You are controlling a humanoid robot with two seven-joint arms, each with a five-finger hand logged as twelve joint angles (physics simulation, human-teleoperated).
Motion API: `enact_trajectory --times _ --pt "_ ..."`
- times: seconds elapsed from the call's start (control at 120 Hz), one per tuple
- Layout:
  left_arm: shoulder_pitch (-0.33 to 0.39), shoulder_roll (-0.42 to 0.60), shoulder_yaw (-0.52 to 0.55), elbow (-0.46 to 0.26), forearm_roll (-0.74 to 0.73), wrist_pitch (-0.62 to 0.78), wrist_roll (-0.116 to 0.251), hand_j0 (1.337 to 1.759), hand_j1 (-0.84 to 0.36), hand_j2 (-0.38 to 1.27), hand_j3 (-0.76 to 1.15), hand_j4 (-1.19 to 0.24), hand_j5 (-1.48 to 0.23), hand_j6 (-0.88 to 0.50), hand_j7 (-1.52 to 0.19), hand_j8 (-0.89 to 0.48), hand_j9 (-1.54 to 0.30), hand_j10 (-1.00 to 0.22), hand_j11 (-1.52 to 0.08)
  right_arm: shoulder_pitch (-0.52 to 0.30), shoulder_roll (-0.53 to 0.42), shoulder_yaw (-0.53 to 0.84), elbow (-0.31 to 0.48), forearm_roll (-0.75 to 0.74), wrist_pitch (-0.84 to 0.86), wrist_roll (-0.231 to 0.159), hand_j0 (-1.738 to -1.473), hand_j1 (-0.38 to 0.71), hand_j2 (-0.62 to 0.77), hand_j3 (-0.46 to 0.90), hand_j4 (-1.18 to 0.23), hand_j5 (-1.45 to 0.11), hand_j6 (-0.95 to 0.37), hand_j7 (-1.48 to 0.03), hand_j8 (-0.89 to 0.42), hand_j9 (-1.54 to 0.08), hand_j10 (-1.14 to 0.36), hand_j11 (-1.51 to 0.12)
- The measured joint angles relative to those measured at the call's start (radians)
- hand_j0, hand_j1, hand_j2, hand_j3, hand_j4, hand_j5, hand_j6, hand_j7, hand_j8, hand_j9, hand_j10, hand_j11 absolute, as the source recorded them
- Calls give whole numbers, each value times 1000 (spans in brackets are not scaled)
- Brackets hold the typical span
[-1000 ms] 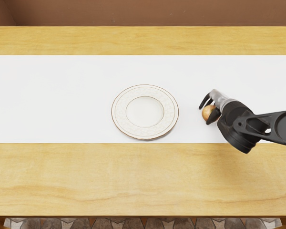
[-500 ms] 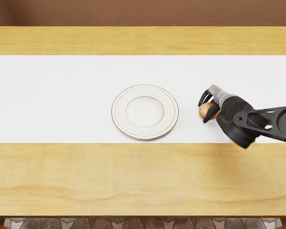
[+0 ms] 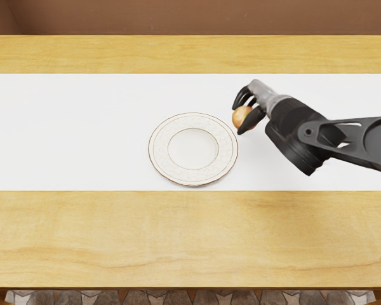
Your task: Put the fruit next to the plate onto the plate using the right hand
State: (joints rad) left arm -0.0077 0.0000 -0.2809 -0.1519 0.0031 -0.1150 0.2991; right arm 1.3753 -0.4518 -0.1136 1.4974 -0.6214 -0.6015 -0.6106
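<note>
Fingers (image 3: 241,97) of R hand (image 3: 260,105) curled round fruit (image 3: 242,117), just beside plate (image 3: 159,150) rim.

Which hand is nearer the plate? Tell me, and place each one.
Right. The right hand, gripping the fruit, is just off the plate's far-right rim; the left hand is out of view.

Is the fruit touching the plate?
Apart. The head view shows a strip of white cloth between the fruit, gripped in the right hand, and the plate at its upper-right rim.
</note>
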Motion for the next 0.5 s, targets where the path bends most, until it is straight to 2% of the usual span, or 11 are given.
enact_trajectory --times 0.175,0.333,0.417,0.467,0.5 --pt "0 0 0 0 0 0 0 1658 336 2 0 -11 -14 -11 -14 -11 -14 -11 -14 17 79 25 3 -2 -2 0 -1653 232 250 1 -801 -1291 -407 -1134 -250 -1188 -387 -1220" --pt "0 0 0 0 0 0 0 1658 336 2 0 -11 -14 -11 -14 -11 -14 -11 -14 20 154 31 -4 -4 -3 2 -1656 281 361 1 -807 -1279 -377 -1134 -256 -1203 -394 -1221" --pt "1 0 0 0 0 0 0 1658 336 2 0 -11 -14 -11 -14 -11 -14 -10 -14 16 187 29 -15 -5 -5 2 -1657 337 507 2 -811 -1269 -377 -1134 -251 -1207 -423 -1215" --pt "0 0 0 0 0 0 0 1658 336 2 0 -11 -14 -11 -14 -11 -14 -10 -14 9 197 28 -23 -18 -6 1 -1658 307 432 0 -744 -1141 -397 -1031 -294 -1091 -422 -1097" --pt "0 0 0 0 0 0 0 1658 336 2 0 -11 -14 -11 -14 -11 -14 -11 -14 3 202 28 -30 -26 -7 1 -1658 247 361 0 -664 -1011 -370 -918 -282 -969 -391 -973"
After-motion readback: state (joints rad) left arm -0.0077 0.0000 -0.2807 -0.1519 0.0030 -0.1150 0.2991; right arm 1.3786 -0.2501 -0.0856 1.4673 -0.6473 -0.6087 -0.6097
